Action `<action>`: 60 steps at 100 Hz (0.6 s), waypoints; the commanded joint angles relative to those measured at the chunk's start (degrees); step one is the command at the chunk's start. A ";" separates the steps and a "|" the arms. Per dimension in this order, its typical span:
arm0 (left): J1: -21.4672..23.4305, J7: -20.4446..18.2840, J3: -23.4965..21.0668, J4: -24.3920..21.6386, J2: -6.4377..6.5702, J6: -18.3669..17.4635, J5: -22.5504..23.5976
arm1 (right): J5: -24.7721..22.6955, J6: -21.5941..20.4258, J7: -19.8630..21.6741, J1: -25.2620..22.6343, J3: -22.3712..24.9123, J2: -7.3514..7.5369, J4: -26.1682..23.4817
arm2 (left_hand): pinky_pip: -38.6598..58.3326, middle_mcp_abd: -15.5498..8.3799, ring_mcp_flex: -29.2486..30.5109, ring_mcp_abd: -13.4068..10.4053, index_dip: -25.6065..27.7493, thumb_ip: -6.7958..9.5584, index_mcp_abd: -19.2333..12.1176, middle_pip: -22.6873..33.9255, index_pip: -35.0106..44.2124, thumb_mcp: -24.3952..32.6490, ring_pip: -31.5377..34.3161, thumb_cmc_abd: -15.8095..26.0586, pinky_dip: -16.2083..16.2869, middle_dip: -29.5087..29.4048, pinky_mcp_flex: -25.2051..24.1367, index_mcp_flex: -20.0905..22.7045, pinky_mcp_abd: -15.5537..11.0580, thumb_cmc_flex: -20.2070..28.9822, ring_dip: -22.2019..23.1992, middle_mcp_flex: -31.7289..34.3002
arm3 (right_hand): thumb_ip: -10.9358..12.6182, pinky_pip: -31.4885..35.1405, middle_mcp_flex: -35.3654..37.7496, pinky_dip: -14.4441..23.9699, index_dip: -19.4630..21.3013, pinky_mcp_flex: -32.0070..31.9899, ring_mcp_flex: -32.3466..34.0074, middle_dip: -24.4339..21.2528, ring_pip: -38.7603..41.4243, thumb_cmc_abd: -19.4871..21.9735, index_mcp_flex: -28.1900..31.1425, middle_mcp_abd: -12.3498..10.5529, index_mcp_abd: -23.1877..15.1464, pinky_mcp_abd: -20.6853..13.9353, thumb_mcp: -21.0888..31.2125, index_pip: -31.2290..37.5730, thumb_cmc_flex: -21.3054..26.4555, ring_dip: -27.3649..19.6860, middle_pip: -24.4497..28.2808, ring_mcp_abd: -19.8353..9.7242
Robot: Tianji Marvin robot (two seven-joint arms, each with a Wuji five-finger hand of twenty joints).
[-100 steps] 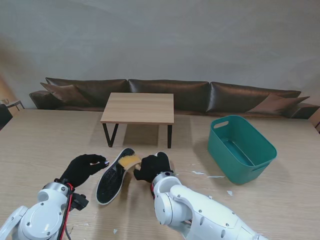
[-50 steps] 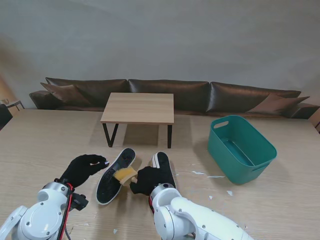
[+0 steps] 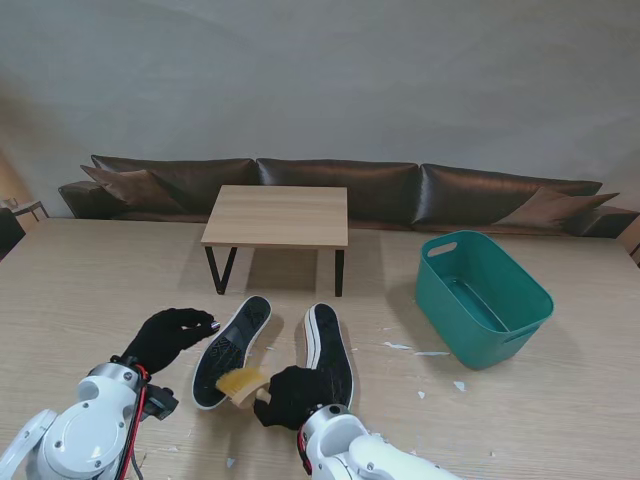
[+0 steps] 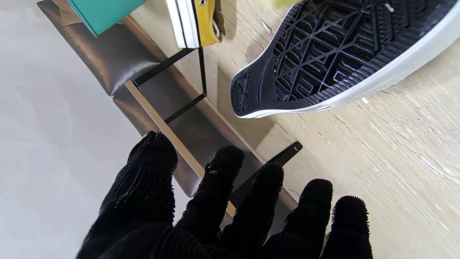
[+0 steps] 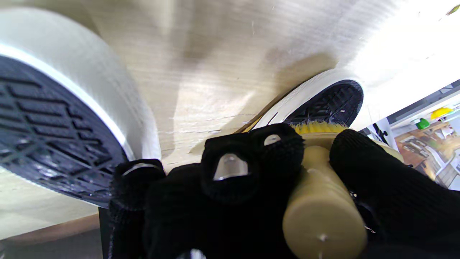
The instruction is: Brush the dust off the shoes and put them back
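Bin (image 3: 483,296) empty; 2 shoes (image 3: 232,351) outside, soles up.

The setting looks like a lounge or living room arranged for robot testing. A long dark brown leather sofa (image 3: 330,190) with cushions runs along a plain pale wall (image 3: 320,80), and a small wooden coffee table (image 3: 277,216) on black metal legs stands before it. The light wood surface (image 3: 80,290) in front carries a teal plastic tub (image 3: 482,296).
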 commanded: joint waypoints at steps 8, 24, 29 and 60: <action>0.54 -0.99 -0.17 -0.33 -0.20 -0.46 0.00 | -0.57 -1.13 0.89 -2.51 0.45 0.72 -1.75 | -0.95 -0.44 -2.11 -0.42 -0.02 1.90 -0.92 0.03 -0.20 -0.33 -1.35 0.83 -0.63 -0.34 -0.54 -0.35 -1.65 0.42 -0.24 -0.63 | 0.72 8.17 3.40 0.83 0.25 29.45 -2.88 0.90 2.91 3.64 7.46 2.11 5.42 -3.12 3.54 3.98 1.84 -0.52 5.95 -7.29; 1.09 -0.52 -0.31 -0.69 -0.29 -0.59 0.22 | -1.57 -3.09 1.41 -4.85 1.81 1.67 -3.36 | -0.93 -0.44 -2.08 -0.42 -0.01 1.90 -0.91 0.03 -0.19 -0.29 -1.35 0.83 -0.62 -0.34 -0.48 -0.31 -1.59 0.46 -0.25 -0.58 | 0.72 8.17 3.39 0.77 0.25 29.45 -2.87 0.89 2.88 3.78 7.45 1.91 5.23 -3.07 3.46 3.94 1.78 -0.53 5.93 -7.36; 1.19 -0.49 -0.32 -0.80 -0.29 -0.57 0.29 | -1.75 -3.77 1.39 -5.75 2.46 1.88 -3.96 | -0.92 -0.30 -2.06 -0.51 -0.01 1.91 -0.79 0.03 -0.20 -0.27 -1.34 0.86 -0.62 -0.34 -0.45 -0.31 -1.58 0.49 -0.24 -0.59 | 0.74 8.18 3.39 0.74 0.24 29.45 -2.87 0.89 2.87 3.83 7.46 1.90 5.27 -3.08 3.43 3.92 1.81 -0.53 5.93 -7.38; 1.89 -0.47 -0.66 -1.42 -0.27 -0.49 0.74 | -1.73 -3.59 0.75 -8.06 6.19 1.85 -8.84 | -0.83 -0.19 -1.92 -0.24 0.04 1.92 -0.64 0.10 -0.10 -0.28 -1.26 0.89 -0.58 -0.31 -0.20 -0.04 -1.48 0.42 -0.20 -0.31 | 0.74 8.23 3.40 0.71 0.26 29.44 -2.89 0.91 2.92 3.58 7.48 2.30 5.52 -2.97 3.64 3.95 1.95 -0.51 5.96 -7.08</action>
